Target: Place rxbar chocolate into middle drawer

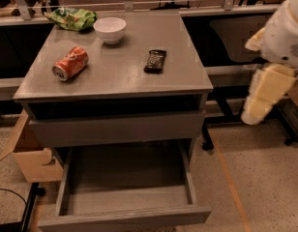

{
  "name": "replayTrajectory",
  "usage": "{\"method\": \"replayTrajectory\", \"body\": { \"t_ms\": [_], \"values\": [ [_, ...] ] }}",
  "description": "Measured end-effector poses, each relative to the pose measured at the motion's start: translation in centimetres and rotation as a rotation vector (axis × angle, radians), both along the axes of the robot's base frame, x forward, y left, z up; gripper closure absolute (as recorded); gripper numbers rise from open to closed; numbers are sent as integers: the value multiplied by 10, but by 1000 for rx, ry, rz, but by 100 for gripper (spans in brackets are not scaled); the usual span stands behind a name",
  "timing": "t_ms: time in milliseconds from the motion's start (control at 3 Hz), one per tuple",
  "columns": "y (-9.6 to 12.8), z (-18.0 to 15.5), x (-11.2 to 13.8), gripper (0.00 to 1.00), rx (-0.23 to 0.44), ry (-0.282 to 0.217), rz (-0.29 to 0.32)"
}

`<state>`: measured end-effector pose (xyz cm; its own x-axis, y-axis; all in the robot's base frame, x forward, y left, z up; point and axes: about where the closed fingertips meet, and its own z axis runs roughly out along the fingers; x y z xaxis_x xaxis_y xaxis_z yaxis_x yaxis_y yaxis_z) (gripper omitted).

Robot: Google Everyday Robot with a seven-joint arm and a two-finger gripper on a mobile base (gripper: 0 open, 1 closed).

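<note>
Only the one camera view here, looking down at a grey cabinet point(125, 79) from the front.

The rxbar chocolate point(155, 60) is lying flat on the cabinet top, right of centre, black wrapper up, not touching anything. Left of it and well apart, an orange soda can point(70, 63) lies on its side. A white bowl point(110, 29) sits upright near the back edge, and a green chip bag point(71, 18) is just beside it in the back left corner.

Below the top there's a dark gap, then a plain grey drawer front point(117, 128) that's closed. Under that, the middle drawer point(125, 216) is pulled out toward the camera, so you see its shallow tray-like inside.

The gripper point(254, 111) hangs off to the right of the cabinet, higher than the cabinet top, well apart from the bar and the open drawer. It's a pale cream shape under the white arm point(284, 33), and I honestly can't tell if it's open or closed. It isn't holding anything I can see.

A cardboard box point(28, 156) sits on the floor at the cabinet's left.
</note>
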<state>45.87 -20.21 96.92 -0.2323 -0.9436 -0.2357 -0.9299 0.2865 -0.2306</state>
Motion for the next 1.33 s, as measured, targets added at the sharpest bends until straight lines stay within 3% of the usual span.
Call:
{"method": "replayTrajectory", "body": {
  "t_ms": [333,667,1000,1333],
  "values": [
    [42,-23,49,0,114,-5,-44],
    [81,-40,89,0,242,-59,-65],
    [87,-29,107,0,276,-136,-72],
    [87,-29,107,0,276,-136,-72]
  ]
}}
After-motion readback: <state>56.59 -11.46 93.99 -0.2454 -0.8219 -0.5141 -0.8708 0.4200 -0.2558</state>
